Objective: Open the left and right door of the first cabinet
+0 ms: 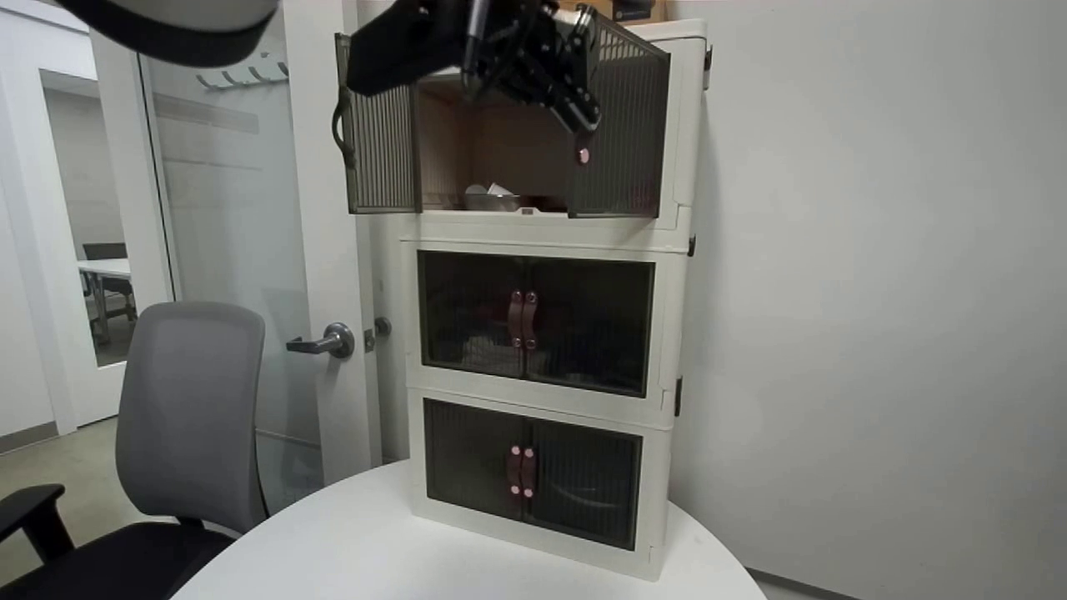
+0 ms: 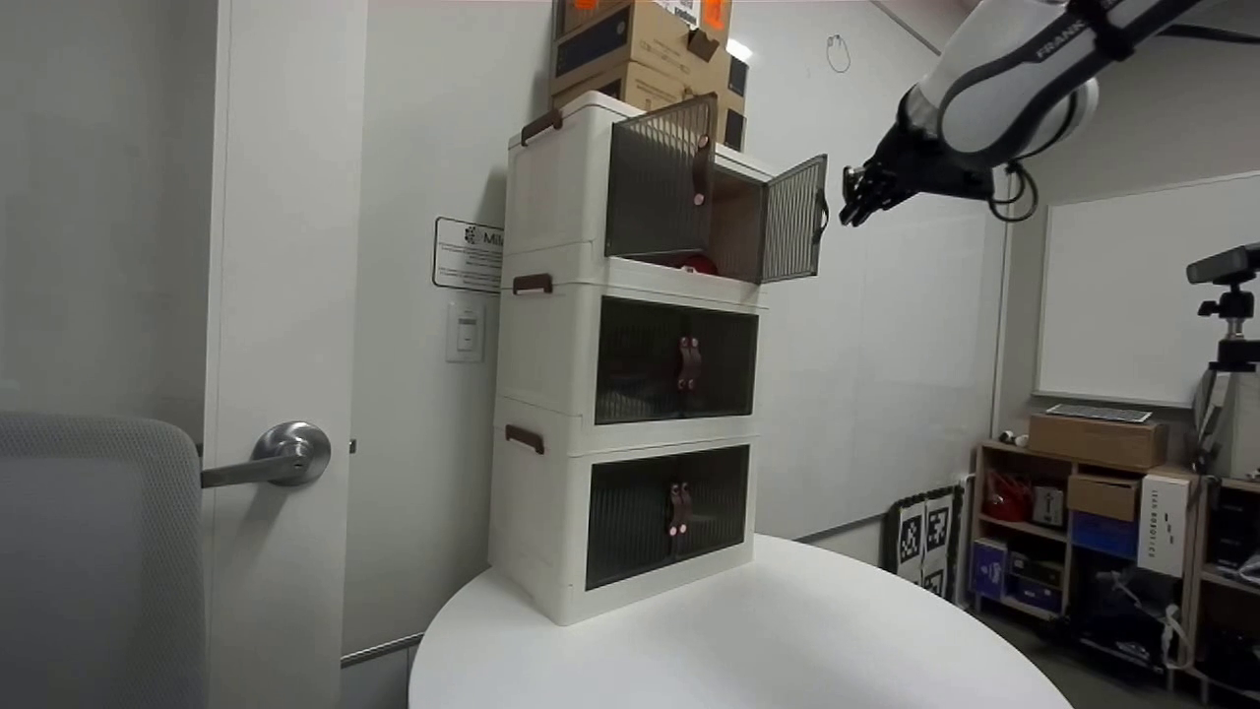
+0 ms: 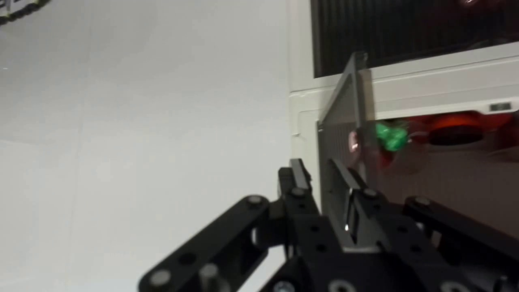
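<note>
The first cabinet, the cream top tier (image 1: 685, 125) (image 2: 556, 187), stands with both smoky doors swung outward. The left door (image 1: 382, 154) (image 2: 655, 187) is open, its free edge toward the front. The right door (image 1: 627, 125) (image 2: 790, 225) is also open; in the wrist view the right door (image 3: 339, 115) shows nearly edge-on, with a pink handle rivet. My gripper (image 1: 583, 121) (image 2: 852, 202) (image 3: 316, 168) is at the right door, by its handle end. Its fingers are apart with nothing seen held. Whether a finger touches the door cannot be told.
Two lower tiers (image 1: 542, 237) (image 2: 679, 435) have shut doors. Cardboard boxes (image 2: 650, 59) sit on top. A grey bowl (image 1: 492, 202) and a green item (image 3: 391, 138) lie inside the top tier. A wall (image 1: 867, 275) stands beside the tower; a chair (image 1: 192, 400) stands by the round table (image 1: 350, 542).
</note>
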`<act>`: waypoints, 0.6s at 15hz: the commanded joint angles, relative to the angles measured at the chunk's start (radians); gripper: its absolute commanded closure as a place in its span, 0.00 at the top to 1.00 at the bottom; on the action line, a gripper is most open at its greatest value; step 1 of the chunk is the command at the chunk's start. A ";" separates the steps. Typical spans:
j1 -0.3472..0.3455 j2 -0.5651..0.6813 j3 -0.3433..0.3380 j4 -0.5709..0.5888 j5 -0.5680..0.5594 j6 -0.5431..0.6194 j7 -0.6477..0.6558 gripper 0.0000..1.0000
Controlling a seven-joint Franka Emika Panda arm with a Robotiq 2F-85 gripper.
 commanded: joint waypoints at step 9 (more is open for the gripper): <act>-0.271 -0.472 0.297 -0.283 -0.150 -0.250 0.483 0.70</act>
